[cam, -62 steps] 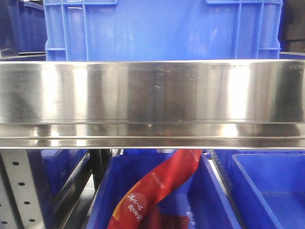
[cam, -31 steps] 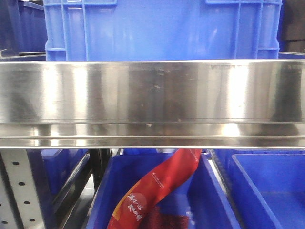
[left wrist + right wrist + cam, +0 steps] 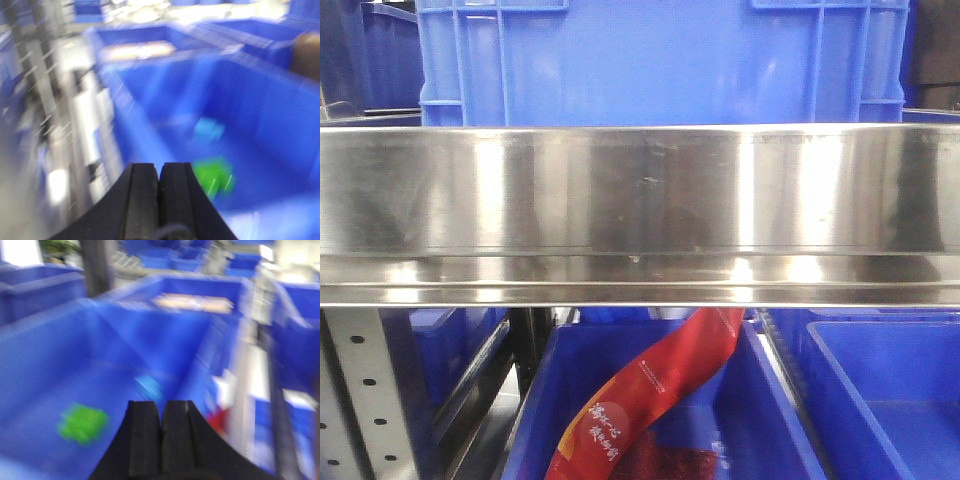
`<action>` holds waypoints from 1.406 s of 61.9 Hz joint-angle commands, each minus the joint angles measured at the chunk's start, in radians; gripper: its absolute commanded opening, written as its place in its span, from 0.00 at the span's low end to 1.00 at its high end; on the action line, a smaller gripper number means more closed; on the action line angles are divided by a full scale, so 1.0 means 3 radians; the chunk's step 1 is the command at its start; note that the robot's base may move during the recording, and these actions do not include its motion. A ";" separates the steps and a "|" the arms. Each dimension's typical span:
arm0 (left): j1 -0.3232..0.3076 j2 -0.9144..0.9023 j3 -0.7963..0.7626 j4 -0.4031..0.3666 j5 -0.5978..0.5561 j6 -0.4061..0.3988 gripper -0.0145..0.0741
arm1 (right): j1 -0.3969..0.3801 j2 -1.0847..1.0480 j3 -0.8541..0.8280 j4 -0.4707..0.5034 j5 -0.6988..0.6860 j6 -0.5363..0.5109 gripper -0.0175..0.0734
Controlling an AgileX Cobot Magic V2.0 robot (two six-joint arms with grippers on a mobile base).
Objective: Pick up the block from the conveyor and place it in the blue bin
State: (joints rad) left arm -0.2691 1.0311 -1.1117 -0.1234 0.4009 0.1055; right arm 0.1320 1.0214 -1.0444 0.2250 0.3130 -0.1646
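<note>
The small green block (image 3: pixel 215 175) lies on the floor of a blue bin (image 3: pixel 280 115), just right of my left gripper (image 3: pixel 159 167), whose black jaws are pressed together and hold nothing. In the right wrist view the same green block (image 3: pixel 82 424) sits in the blue bin (image 3: pixel 50 355), left of my right gripper (image 3: pixel 162 405), also shut and empty. Both wrist views are smeared by motion. The conveyor is out of view.
A pale blue object (image 3: pixel 209 129) lies in the bin beyond the block. In the front view a wide steel rail (image 3: pixel 640 200) crosses the frame. A large blue crate (image 3: pixel 650 60) stands behind it, and blue bins holding a red packet (image 3: pixel 650 395) sit below.
The front view has shifted very slightly, the blue crate sliding a few pixels to the right. Nothing else in it differs.
</note>
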 commanded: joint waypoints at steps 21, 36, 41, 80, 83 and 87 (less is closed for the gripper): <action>0.0709 -0.1529 0.1638 -0.0271 -0.0506 -0.0130 0.04 | -0.0529 -0.1567 0.1570 -0.0030 -0.0272 -0.0006 0.01; 0.0855 -0.1985 0.1898 -0.0271 -0.0450 -0.0130 0.04 | -0.0529 -0.2194 0.1858 -0.0030 -0.0181 -0.0006 0.01; 0.0855 -0.2053 0.1898 -0.0271 -0.0457 -0.0130 0.04 | -0.0529 -0.2316 0.1858 -0.0030 -0.0112 -0.0006 0.01; 0.0855 -0.2103 0.1898 -0.0271 -0.0549 -0.0130 0.04 | -0.0689 -0.2737 0.2181 -0.0310 -0.0456 -0.0006 0.01; 0.0855 -0.2103 0.1898 -0.0271 -0.0549 -0.0130 0.04 | -0.0765 -0.2870 0.2366 -0.0310 -0.0549 -0.0006 0.01; 0.0855 -0.2103 0.1898 -0.0271 -0.0549 -0.0130 0.04 | -0.0868 -0.3056 0.2582 -0.0310 -0.0589 -0.0006 0.01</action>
State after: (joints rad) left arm -0.0180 0.4072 -0.5436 -0.1945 0.2548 0.0695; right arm -0.0905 0.1680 -0.3438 0.1505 0.1807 -0.1646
